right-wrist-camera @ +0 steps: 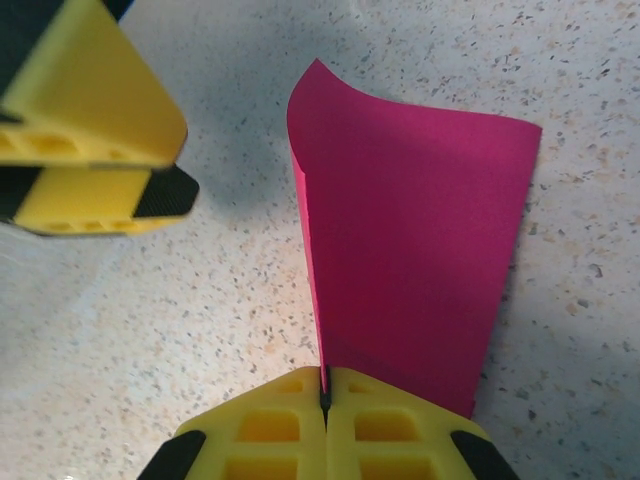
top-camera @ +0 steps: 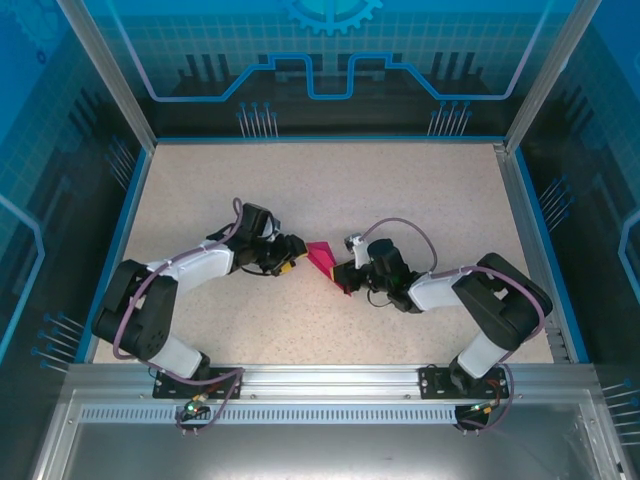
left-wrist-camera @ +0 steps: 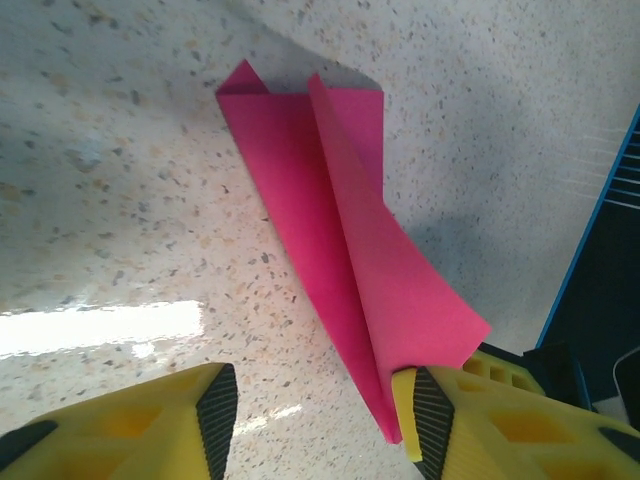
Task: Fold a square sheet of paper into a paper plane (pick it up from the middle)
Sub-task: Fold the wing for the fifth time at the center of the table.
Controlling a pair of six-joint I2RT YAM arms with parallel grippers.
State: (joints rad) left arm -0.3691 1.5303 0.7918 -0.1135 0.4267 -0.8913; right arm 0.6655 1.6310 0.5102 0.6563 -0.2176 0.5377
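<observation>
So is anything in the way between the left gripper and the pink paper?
No, nothing visible. The left gripper is open, with the pink paper still beyond its fingers. The right gripper pinches it.

A beige speckled tabletop (top-camera: 330, 190) is enclosed by blue panels (top-camera: 330, 60) printed with circuit-like lines and framed by aluminium posts (top-camera: 105, 75). A bright glare (left-wrist-camera: 100, 328), possibly from overhead lighting, is reflected.
</observation>
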